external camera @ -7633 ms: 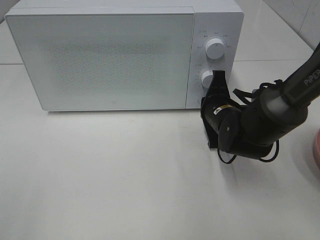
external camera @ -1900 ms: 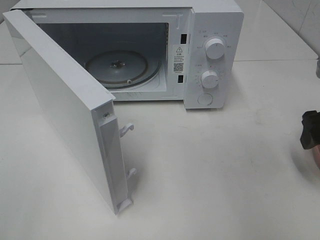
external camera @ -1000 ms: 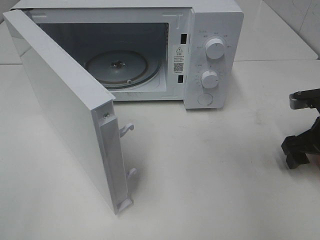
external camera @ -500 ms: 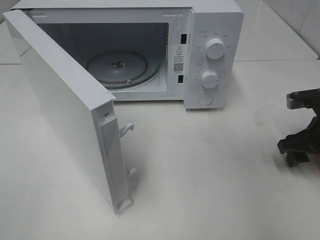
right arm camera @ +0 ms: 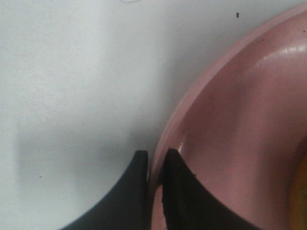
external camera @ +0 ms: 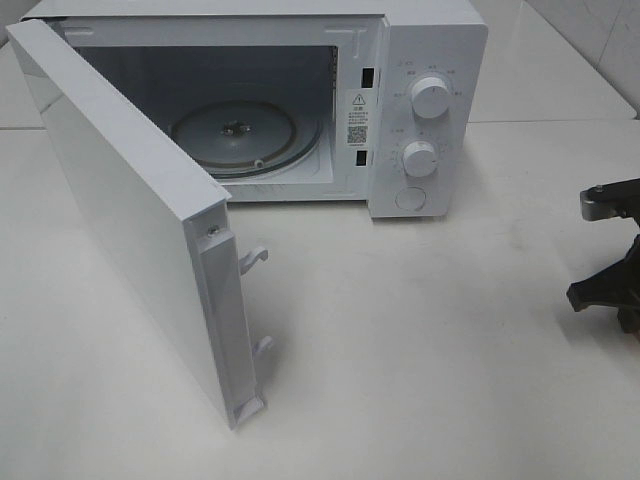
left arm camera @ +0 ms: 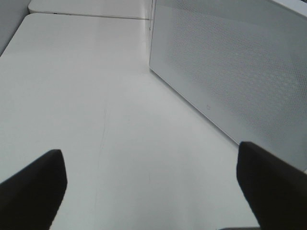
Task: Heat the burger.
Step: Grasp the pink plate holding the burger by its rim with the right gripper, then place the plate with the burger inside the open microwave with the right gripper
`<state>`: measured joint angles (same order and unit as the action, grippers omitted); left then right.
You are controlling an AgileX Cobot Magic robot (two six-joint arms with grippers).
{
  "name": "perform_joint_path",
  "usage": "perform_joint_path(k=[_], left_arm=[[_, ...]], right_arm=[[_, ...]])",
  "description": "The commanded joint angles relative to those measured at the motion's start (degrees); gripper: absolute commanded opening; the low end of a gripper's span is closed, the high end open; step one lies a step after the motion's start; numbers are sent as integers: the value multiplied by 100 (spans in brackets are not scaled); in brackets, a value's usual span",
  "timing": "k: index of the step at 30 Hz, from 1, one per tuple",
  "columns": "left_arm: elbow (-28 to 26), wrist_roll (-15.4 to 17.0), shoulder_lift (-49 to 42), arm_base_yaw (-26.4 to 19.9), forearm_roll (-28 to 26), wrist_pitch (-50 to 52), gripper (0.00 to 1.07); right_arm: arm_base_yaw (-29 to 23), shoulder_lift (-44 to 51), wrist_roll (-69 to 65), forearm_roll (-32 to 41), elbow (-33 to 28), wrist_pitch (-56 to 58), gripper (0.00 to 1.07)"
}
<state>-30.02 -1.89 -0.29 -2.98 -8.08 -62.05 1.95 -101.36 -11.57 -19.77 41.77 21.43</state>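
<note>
Right claw (right arm camera: 154, 162) is clamped on the rim of the flat pink round plate (right arm camera: 230, 120); beside it, the golden burger (right arm camera: 302, 201), probably soft and light, may slide.

My high camera overlooks bench (external camera: 450, 380) and microwave (external camera: 432, 40); left wrist shares the door (left arm camera: 230, 72); right wrist hugs a plate (right arm camera: 240, 120).

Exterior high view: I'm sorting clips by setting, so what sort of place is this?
Probably a mock kitchen counter: a white boxy microwave with its door open, a round glass turntable inside it, and a pink round plate on the plain white tabletop.
</note>
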Motion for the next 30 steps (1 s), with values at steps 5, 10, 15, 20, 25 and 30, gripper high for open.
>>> perform_joint_path(k=[5,10,15,20,25,30], left_arm=[[23,46,-86,6,6,74,90],[23,46,-86,6,6,74,90],[23,46,-86,6,6,74,90],[23,46,-86,6,6,74,90],[23,46,-86,6,6,74,90],[23,46,-86,6,6,74,90]], right_arm=[[-23,-120,-132,178,-80,418,0],[-23,-120,-195,178,-80,693,0],[-229,-69,-384,29,-80,1026,0],[-636,229,-1049,-619,-92,1467,0],[-900,493,-1455,-1157,-92,1874,0],[-1197,733,-1742,-1541,-92,2252,0]])
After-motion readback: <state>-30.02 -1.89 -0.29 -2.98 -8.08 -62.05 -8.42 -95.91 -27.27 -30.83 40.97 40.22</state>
